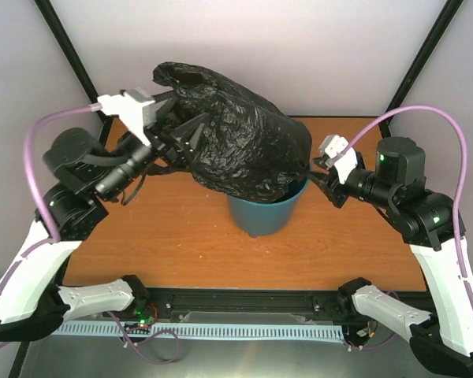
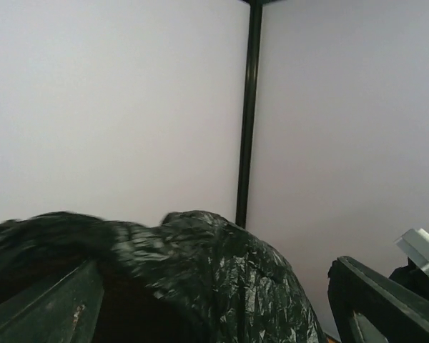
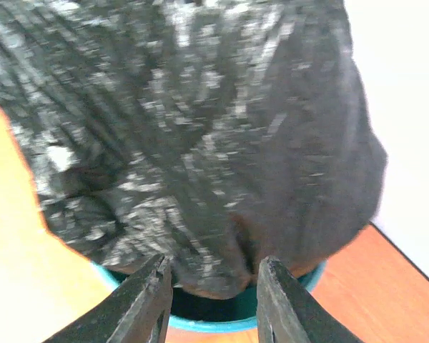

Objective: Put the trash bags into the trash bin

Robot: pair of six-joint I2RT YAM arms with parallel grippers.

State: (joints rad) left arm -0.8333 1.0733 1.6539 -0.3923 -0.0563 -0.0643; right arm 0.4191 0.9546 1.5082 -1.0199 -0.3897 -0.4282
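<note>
Surroundings: orange wood-grain table (image 1: 173,244), pale walls, black frame post (image 2: 247,114), purple cable (image 1: 428,116).

Trash bag (image 1: 244,146): crinkled glossy black film in a bulging mound, raised over the trash bin (image 1: 260,219), a smooth round teal tub. The bag's lower end dips inside the rim.

Left gripper (image 1: 181,138): fingers spread wide, film draped across them.

Right gripper (image 3: 214,300): fingers apart at the bin's rim, beneath the bag's bottom fold.

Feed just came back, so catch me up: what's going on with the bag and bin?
The trash bag is ballooned above the trash bin, with only its lower end inside the rim. The left gripper is at the bag's upper left side, jaws spread wide with film draped against them. The right gripper sits open at the bin's right rim, a fold of bag just ahead of it. Most of the bag is not in yet.
</note>
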